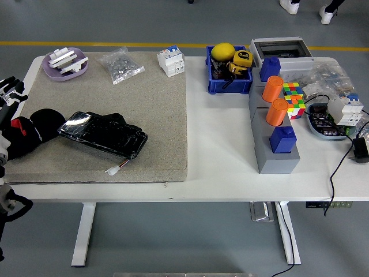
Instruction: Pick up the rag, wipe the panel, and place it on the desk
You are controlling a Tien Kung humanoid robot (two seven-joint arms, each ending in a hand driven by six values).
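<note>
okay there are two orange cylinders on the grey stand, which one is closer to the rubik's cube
The far orange cylinder, the one toward the table's back edge. It stands right beside the cube; the near cylinder sits lower left of it, slightly further off.

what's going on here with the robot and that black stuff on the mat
The robot's left hand is at the table's left edge, just above the black rag, with its fingers spread and holding nothing. The rag lies bunched on the grey mat, against the left end of the glossy black panel. No right hand shows. Nothing is being wiped at this moment.
</note>
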